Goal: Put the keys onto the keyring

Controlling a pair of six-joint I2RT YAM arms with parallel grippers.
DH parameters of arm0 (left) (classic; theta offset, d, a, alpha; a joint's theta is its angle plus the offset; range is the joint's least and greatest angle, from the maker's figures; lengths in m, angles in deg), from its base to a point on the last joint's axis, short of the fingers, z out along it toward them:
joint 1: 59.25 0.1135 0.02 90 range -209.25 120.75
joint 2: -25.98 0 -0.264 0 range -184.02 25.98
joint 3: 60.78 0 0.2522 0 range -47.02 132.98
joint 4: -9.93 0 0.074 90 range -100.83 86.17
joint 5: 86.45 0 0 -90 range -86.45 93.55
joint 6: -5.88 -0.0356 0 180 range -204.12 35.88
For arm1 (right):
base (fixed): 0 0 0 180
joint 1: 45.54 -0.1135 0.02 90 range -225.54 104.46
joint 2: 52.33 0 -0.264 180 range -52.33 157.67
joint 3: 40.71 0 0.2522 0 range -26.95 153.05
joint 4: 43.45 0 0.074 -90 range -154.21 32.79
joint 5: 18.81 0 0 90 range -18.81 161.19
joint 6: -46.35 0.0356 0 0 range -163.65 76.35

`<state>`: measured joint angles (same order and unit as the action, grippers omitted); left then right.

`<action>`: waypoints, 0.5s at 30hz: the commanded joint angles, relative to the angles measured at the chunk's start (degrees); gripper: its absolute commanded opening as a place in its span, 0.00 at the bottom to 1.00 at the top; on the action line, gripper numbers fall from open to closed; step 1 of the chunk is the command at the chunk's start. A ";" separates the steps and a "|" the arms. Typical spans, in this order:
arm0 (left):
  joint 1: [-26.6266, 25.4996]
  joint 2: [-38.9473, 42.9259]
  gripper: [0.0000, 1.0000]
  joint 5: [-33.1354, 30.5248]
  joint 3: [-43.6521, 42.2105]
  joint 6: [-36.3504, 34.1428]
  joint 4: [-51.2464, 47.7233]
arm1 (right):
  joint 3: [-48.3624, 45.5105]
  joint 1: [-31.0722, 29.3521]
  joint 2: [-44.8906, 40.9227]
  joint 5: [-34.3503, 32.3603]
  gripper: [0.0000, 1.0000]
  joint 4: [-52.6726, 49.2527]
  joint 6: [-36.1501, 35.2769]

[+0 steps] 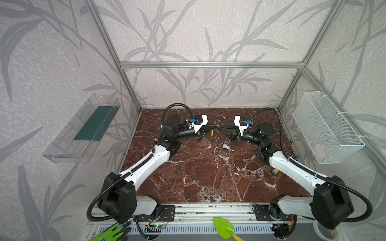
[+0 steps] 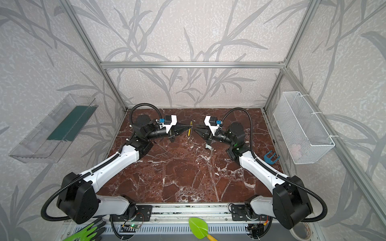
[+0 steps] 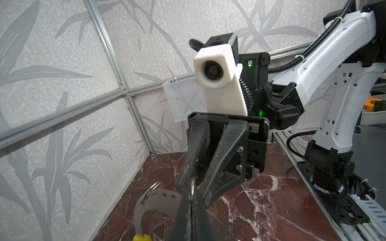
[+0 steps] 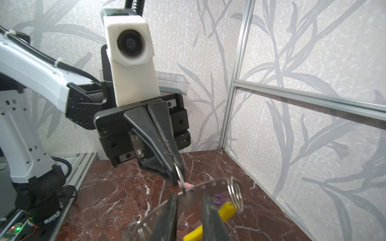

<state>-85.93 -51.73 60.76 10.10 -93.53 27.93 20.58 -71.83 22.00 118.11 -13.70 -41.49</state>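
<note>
The keyring (image 4: 213, 184) is a flat grey hoop with holes and a yellow sleeve (image 1: 212, 132), and it hangs in the air at the back middle in both top views. It carries small wire split rings (image 4: 235, 196). My left gripper (image 4: 177, 179) is shut on one thin split ring (image 3: 193, 186) that passes through the hoop. My right gripper (image 4: 189, 198) faces it, its fingers open around the hoop's band. In the left wrist view the hoop (image 3: 158, 198) curves out beside my left gripper (image 3: 191, 205). The keys (image 1: 226, 147), with a pale tag, lie on the marble below the right gripper (image 1: 220, 126).
A white mesh basket (image 1: 328, 129) hangs on the right wall and a clear tray (image 1: 83, 129) on the left wall. A blue plastic piece (image 2: 270, 157) and a small yellow-tipped cylinder (image 1: 275, 171) lie by the right arm. A green trowel (image 1: 223, 227) and glove (image 1: 112, 232) sit at the front rail.
</note>
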 commanded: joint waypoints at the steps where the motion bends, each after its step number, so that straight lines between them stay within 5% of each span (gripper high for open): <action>1: -0.18 -0.25 0.00 1.48 -0.34 0.02 2.03 | 1.25 -0.06 0.33 3.28 0.22 5.52 2.85; 15: -0.18 0.70 0.00 2.55 -0.06 -0.17 2.07 | 0.59 -0.04 1.17 4.19 0.16 6.32 3.89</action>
<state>-85.97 -51.73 61.90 10.10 -93.58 27.93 20.58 -71.83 23.00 121.34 -9.88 -38.46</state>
